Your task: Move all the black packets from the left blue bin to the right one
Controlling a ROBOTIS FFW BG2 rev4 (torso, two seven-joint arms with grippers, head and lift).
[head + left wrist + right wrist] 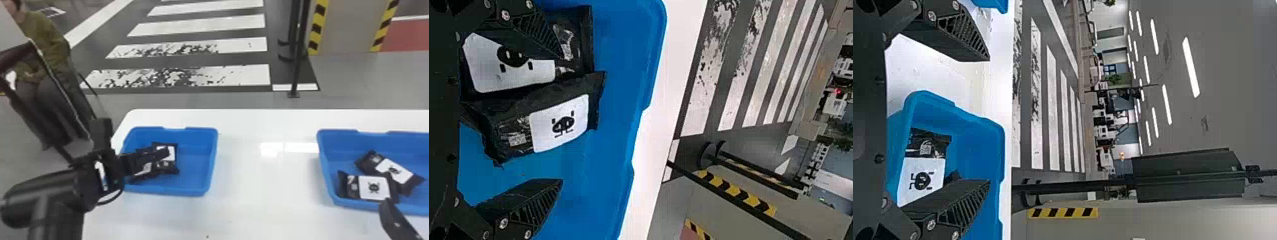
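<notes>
Spread wide, my left gripper (163, 154) is at the left blue bin (210, 159); one finger overlaps a packet, contact uncertain, while the other lies over bare blue floor. At least two black packets (563, 122) lie side by side there, grouped toward the bin's left side; free floor separates them from its right wall. The left rim is near the edge of the white table (265, 178); an open strip of tabletop divides the bins. Two further packets (374, 188) overlap in the right blue bin (325, 159). My right gripper (395, 220), fingers apart, is at that bin's near rim.
</notes>
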